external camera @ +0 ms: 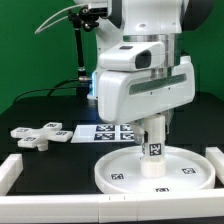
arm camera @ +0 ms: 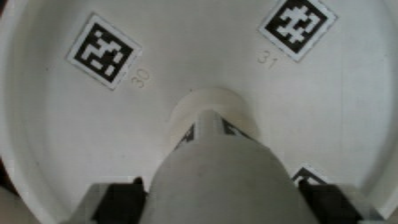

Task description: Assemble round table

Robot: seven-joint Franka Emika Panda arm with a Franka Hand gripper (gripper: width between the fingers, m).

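The large rimmed round disc (external camera: pixel 155 170) lies flat on the black table in the middle foreground. The short cylindrical leg (external camera: pixel 153 150) stands upright at the disc's centre, a square tag on its side. My gripper (external camera: pixel 153 128) comes straight down from above and is shut on the leg's upper part. In the wrist view the leg (arm camera: pixel 221 160) runs down between my two dark fingers (arm camera: pixel 118 203) to the disc (arm camera: pixel 107 120), whose tags show around it. The cross-shaped foot piece (external camera: pixel 40 134) lies on the table at the exterior view's left, apart from the disc.
The marker board (external camera: pixel 105 131) lies flat behind the disc. White border rails run along the exterior view's left (external camera: pixel 10 172) and right (external camera: pixel 215 158) edges. A black stand (external camera: pixel 80 50) rises at the back against a green wall.
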